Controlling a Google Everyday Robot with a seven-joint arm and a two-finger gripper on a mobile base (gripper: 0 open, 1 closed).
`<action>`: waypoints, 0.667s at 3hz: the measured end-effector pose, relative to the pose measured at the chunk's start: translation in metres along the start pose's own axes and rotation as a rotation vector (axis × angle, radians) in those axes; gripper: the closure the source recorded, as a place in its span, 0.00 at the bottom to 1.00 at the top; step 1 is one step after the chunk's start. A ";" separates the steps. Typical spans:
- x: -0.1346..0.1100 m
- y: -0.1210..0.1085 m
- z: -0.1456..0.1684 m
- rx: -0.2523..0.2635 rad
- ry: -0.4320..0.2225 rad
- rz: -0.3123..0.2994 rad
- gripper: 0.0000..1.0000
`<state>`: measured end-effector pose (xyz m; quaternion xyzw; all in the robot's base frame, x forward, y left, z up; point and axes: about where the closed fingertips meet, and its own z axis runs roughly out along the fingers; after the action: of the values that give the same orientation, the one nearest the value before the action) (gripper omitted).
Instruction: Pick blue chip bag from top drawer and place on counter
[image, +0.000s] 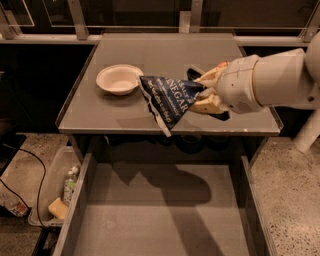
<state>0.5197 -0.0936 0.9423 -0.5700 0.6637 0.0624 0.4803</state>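
My gripper (204, 95) is shut on the blue chip bag (167, 99), a crinkled navy foil bag with white lettering. It holds the bag by its right end in the air above the counter (170, 50), near the counter's front edge. The bag hangs down to the left and its lower tip points at the front rim. The top drawer (160, 220) is pulled out below, its grey floor bare, with the arm's shadow on it. My white arm comes in from the right.
A white bowl (119, 79) stands on the counter's left side, just left of the bag. The apple seen earlier is hidden behind my arm. A plastic bin (57, 192) with bottles sits on the floor left of the drawer.
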 end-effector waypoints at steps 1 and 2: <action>0.002 0.001 0.000 -0.001 0.003 0.000 1.00; 0.001 -0.006 0.007 0.030 0.019 0.005 1.00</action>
<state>0.5289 -0.0923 0.9409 -0.5616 0.6704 0.0482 0.4826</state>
